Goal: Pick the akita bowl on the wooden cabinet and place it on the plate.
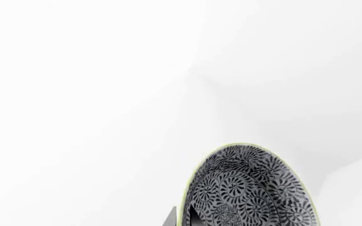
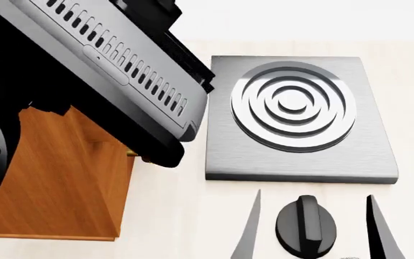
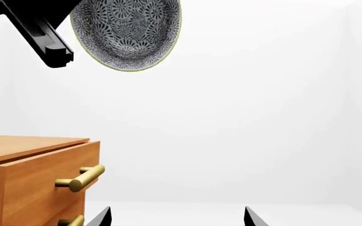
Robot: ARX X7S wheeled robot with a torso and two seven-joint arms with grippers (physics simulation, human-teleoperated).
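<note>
To the right of the cabinet [image 2: 56, 189], low at the front of the head view, your right gripper [image 2: 311, 226] hangs with fingers spread wide and nothing between them, a black knob [image 2: 306, 224] showing in the gap. It sits idle just in front of the stove plate [image 2: 301, 116], likely parked clear of the working arm.

Above the cabinet, your left arm [image 2: 99, 70] reaches up and across, hiding the cabinet top. The right wrist view shows the bowl [image 3: 127, 33] lifted well above the cabinet [image 3: 36, 174], tilted on edge, so it is off the wood and in carry. The left gripper [image 1: 179, 217] shows only a finger sliver at the bowl rim [image 1: 250, 188]; I judge it clamped on the bowl.

Beyond the cabinet, the only ringed plate in view is the stove's.
</note>
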